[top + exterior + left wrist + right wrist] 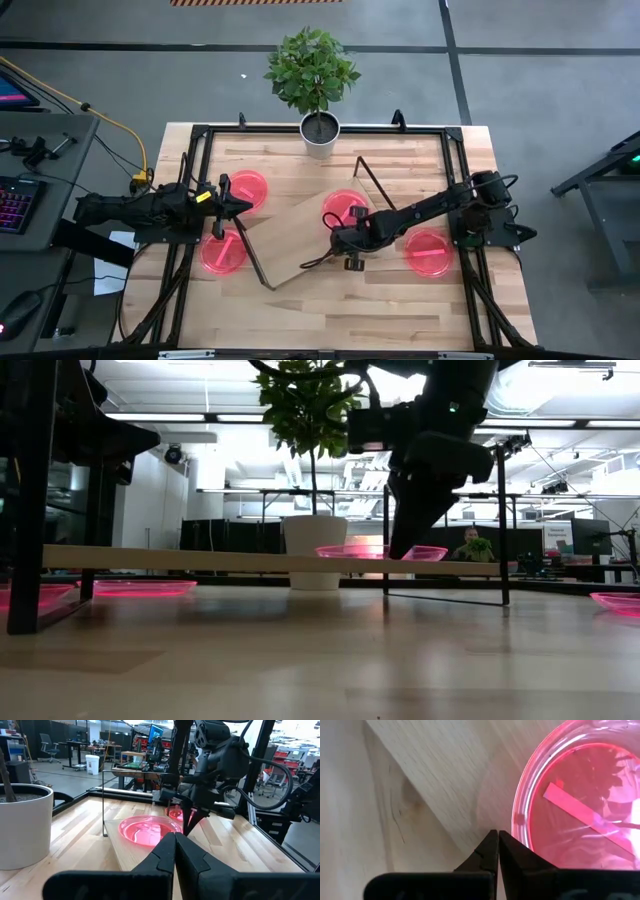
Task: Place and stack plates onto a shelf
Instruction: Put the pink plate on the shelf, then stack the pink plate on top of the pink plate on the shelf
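The right gripper (338, 240) hangs over the shelf (300, 240) with its fingers pressed together, holding nothing — one plate (345, 207) lies on the board just beside its tips. Another plate (428, 252) sits on the table beside that arm. The left gripper (232, 207), fingers likewise closed and empty, waits between two plates (247, 187) (223, 252) — near the shelf's other end.

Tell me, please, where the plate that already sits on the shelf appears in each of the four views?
High view: the plate on the shelf lies at centre, beside the right tool.
Low view: it sits on the shelf, right of the white plant pot.
Left wrist view: plate at centre, past the left tool.
Right wrist view: plate fills the right side.
Shared landmark: the shelf board.
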